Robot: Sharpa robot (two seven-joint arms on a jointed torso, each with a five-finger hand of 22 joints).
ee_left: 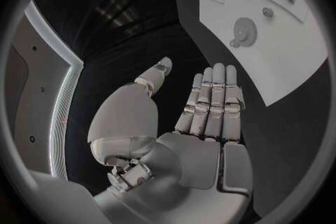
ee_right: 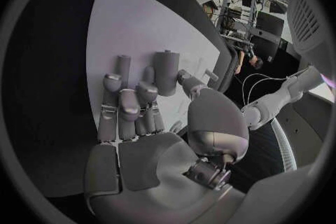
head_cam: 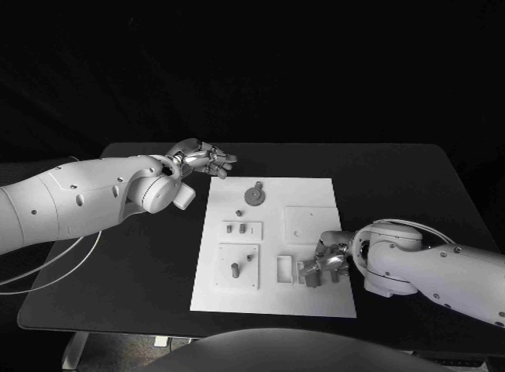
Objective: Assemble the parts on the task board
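We see the left hand (head_cam: pixel 204 160) spread wide, holding nothing, above the desk (head_cam: pixel 141 256) just beyond the task board's (head_cam: pixel 308 194) far left corner. The right hand (head_cam: pixel 325 266) is held over the board's near right area, fingers curled; whether they pinch a part we cannot tell.

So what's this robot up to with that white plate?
It is assembling small grey parts on the white task board. Its right hand is held above the board's near right part, fingers curled over upright parts there; whether it grips one is unclear. Its left hand hovers open beyond the board's far left corner, holding nothing.
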